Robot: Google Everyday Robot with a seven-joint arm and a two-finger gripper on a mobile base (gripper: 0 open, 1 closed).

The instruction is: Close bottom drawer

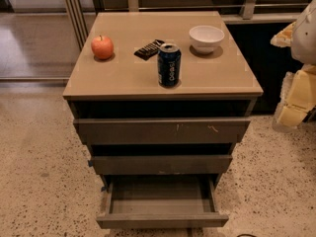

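The bottom drawer is the narrowest of three grey-brown drawers in a small cabinet. It is pulled out toward me, and its shallow grey tray interior is exposed and empty. Its flat, handleless front sits near the lower edge of the view. The mid-width drawer front and the widest front with pale scratch marks sit above it, each pushed further in. My gripper, pale yellow and white, hangs at the far right edge, right of the cabinet above the level of its top and well clear of the bottom drawer.
On the cabinet top stand a red apple, a dark snack bar, a blue soda can and a white bowl. Speckled floor lies on both sides. A dark wall and railing run behind.
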